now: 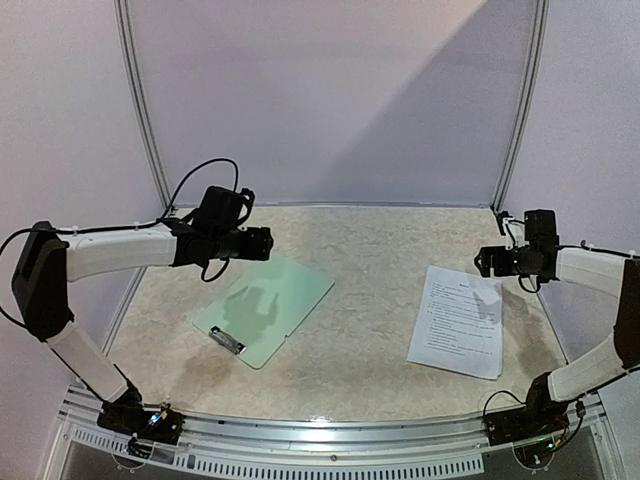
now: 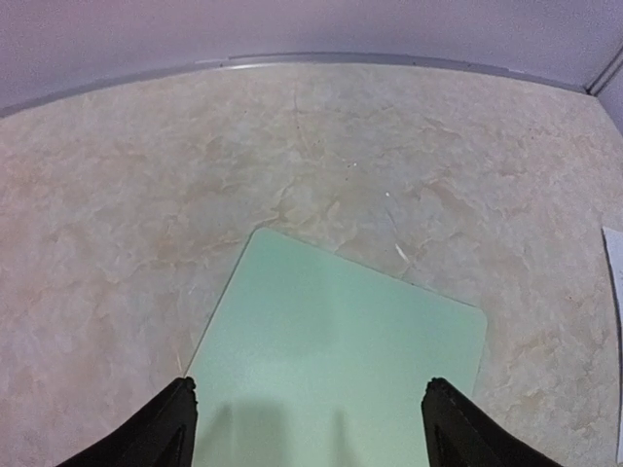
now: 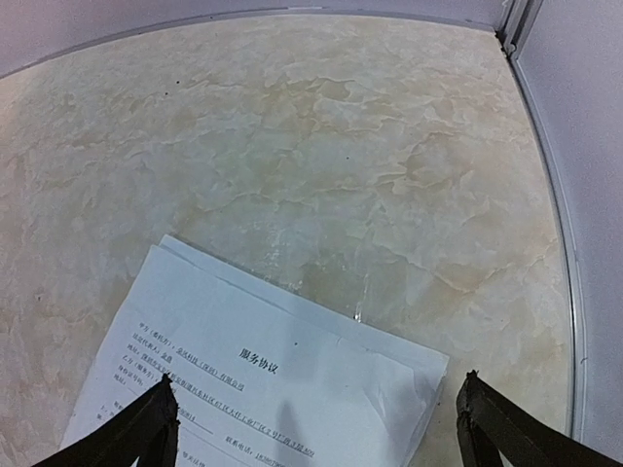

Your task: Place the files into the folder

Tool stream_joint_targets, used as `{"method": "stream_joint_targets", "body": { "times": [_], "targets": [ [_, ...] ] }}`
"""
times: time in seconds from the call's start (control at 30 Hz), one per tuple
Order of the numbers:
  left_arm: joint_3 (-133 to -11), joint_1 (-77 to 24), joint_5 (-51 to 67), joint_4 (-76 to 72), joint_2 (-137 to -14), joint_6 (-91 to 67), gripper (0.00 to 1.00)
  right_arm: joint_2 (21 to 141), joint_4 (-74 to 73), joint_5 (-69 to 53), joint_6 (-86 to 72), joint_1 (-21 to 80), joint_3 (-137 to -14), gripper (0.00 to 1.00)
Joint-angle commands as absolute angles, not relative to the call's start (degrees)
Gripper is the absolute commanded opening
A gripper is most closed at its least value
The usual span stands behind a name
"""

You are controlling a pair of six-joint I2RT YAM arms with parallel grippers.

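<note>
The folder (image 1: 268, 307), a pale mint-green clipboard with a black clip (image 1: 227, 340) at its near-left short edge, lies flat left of centre; its bare far end shows in the left wrist view (image 2: 341, 350). My left gripper (image 1: 262, 243) hovers above its far end, open and empty, fingers (image 2: 165, 428) wide apart. The files (image 1: 458, 320), a stack of white printed sheets, lie flat on the right; the right wrist view (image 3: 282, 379) shows their offset top edges. My right gripper (image 1: 482, 262) hangs above their far edge, open and empty, fingers (image 3: 496, 433) wide apart.
The marble-patterned tabletop (image 1: 370, 250) is bounded by pale walls with metal corner posts (image 1: 520, 100) at the back. The right wall (image 3: 584, 146) stands close to the files. An edge of paper shows at the right border of the left wrist view (image 2: 615, 292).
</note>
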State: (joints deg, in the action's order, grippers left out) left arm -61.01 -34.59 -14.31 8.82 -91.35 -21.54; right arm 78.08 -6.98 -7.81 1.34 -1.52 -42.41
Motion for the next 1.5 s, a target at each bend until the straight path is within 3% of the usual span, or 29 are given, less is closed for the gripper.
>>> {"method": "stream_joint_targets", "body": {
  "times": [0.0,0.3,0.73,1.2,1.47],
  "targets": [
    [-59.5,-33.7,-16.0,18.7,-88.9,-31.1,0.80,74.4,-6.2,-15.5,3.4,-1.5,-40.4,0.99],
    [-44.4,-33.5,-16.5,22.5,-78.9,-43.2,0.75,74.0,-6.9,-20.4,8.2,-1.7,-38.7,0.99],
    [-37.1,-31.4,-12.2,23.0,-83.7,-47.3,0.75,72.0,-7.0,-26.8,10.5,-1.7,-37.1,0.99],
    [-37.9,-31.2,-8.7,18.6,-90.5,-45.6,0.68,72.5,-7.1,-28.3,11.2,-1.7,-36.7,0.99],
    [-45.0,-31.3,-10.0,15.8,-98.8,-39.1,0.66,72.6,-7.4,-28.5,11.7,-1.7,-36.7,0.99]
  ]
}}
